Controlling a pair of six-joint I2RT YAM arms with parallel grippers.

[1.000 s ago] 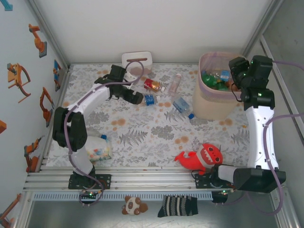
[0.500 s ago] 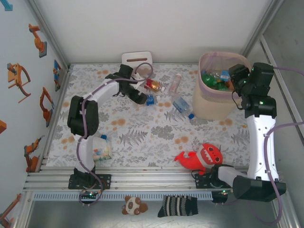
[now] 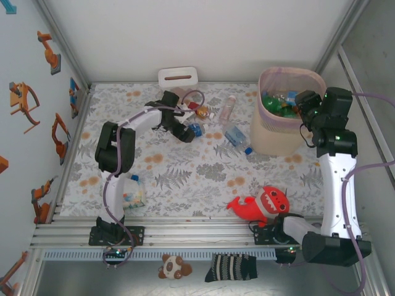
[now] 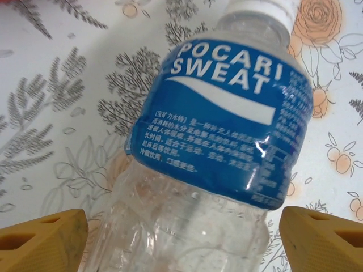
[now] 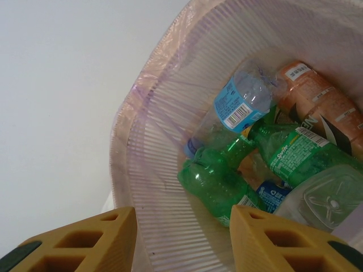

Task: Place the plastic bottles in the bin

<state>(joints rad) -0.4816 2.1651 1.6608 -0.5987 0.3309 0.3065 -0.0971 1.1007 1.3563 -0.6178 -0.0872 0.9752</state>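
**Four bottles on the table, several in the bin**

Seen from above, the bin (image 3: pixel 271 132), cream with a pink liner, stood at two o'clock on the flowered table (image 3: pixel 185 179). In the right wrist view it held green Sprite bottles (image 5: pixel 295 153), a copper-brown bottle (image 5: pixel 317 99) and a clear blue-labelled one (image 5: pixel 241 99). The right gripper (image 3: pixel 303 103) hung over the rim, its yellow fingers (image 5: pixel 74 243) spread and empty.

Towards twelve o'clock, four bottles lay loose. The left gripper (image 4: pixel 181 243) was spread wide astride the Pocari Sweat bottle (image 4: pixel 221 147), not visibly touching it. A red-labelled bottle (image 3: pixel 200 111), a clear bottle (image 3: pixel 227 110) and a blue-labelled bottle (image 3: pixel 237 137) lay nearby. The task looked well advanced, with these four left.
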